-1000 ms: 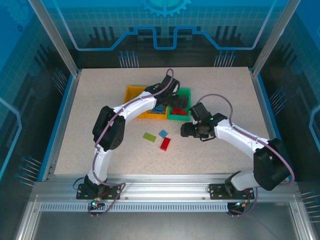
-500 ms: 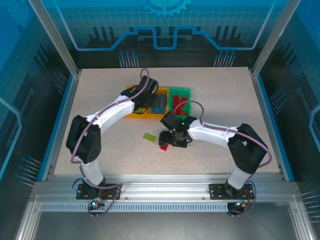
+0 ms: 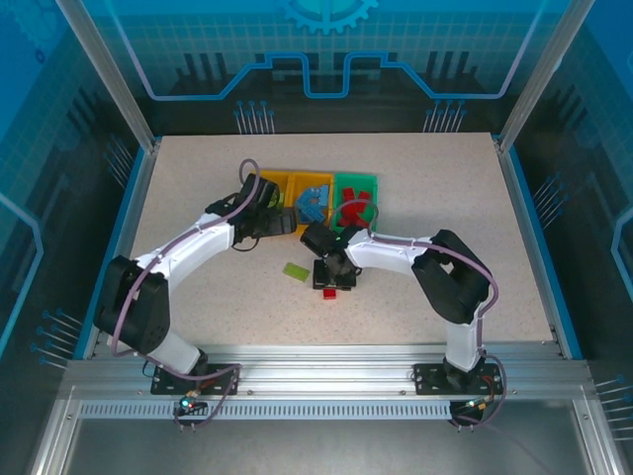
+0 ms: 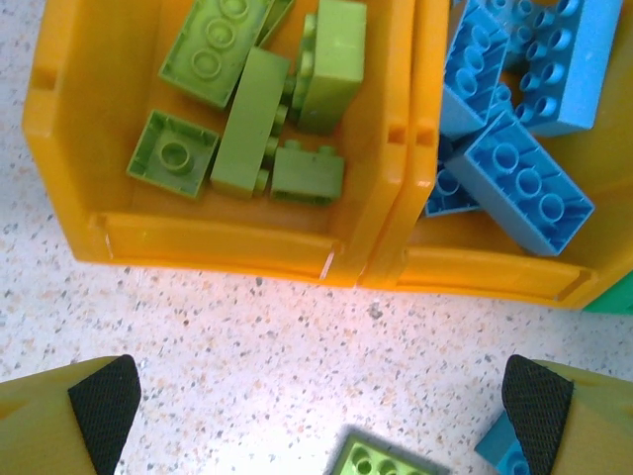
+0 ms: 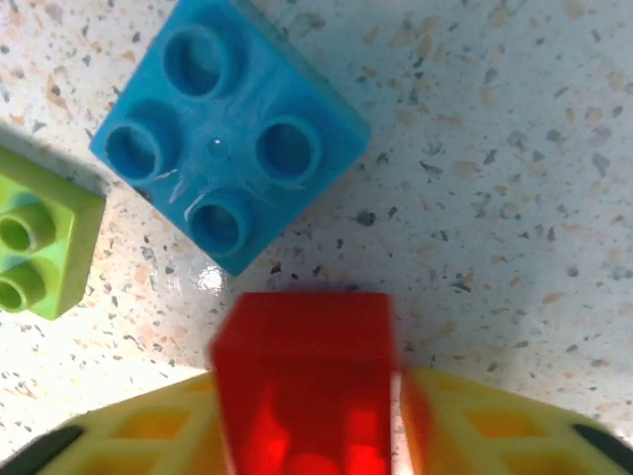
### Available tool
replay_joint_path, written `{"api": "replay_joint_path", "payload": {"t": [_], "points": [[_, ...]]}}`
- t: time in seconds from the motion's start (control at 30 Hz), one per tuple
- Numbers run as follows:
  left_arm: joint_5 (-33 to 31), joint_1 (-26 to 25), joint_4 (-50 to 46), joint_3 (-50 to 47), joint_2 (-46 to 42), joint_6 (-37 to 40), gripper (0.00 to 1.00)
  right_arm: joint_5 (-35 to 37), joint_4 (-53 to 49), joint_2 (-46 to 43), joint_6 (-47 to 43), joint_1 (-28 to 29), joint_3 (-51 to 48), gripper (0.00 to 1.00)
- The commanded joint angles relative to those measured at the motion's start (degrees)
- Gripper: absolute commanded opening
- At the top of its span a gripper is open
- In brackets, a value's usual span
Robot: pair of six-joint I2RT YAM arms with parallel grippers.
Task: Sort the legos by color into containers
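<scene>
A speckled beige table (image 3: 445,168) takes up the middle of the scene; up close its surface is flecked with dark and orange grains. Blue edging (image 3: 117,252) runs along its left and right sides. An aluminium rail (image 3: 326,381) lies across the near edge. Two metal posts (image 3: 104,69) rise slanting from the far corners. Between them stands a translucent blue back panel (image 3: 435,49) with a pale grid, a gear emblem (image 3: 326,10) at its top and a bright blue outline lower down.

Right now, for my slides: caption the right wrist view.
Right jaws closed on a red lego, a blue lego and a green lego loose on the table.
</scene>
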Motion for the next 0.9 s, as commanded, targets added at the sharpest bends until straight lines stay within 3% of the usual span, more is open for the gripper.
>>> {"api": "replay_joint_path", "payload": {"t": [0.0,0.07,0.2,0.4,0.63,0.87], "points": [[-0.9,0.6,0.2,-2.6,-2.7,-0.7,0.99,1.7,-3.4,0.3,-1.5,-0.2,0.9,0.36],[-1.3,0.5,0.1,-4.1,-3.7,-0.8,0.99,3.2,-4.0,-1.9,-2.4,-0.4,0.5,0.3],[-0.8,0.4,0.2,-6.6,-5.3,-1.1,0.99,4.6,-4.8,-6.9,-6.3,-2.3,1.6,0.28],[0.3,-1.0,0.2,-10.6,-7.1,-2.8,0.99,7.6,-7.2,-9.0,-15.5,-11.0,9.6,0.28],[0.9,-7.3,0.1,-12.4,-5.5,-6.2,0.99,12.3,-8.7,0.0,-26.5,-19.1,24.5,0.28],[3.4,-9.3,1.3,-12.0,-2.2,-1.3,0.99,10.7,-12.1,11.8,-30.5,-24.6,37.7,0.31]]}}
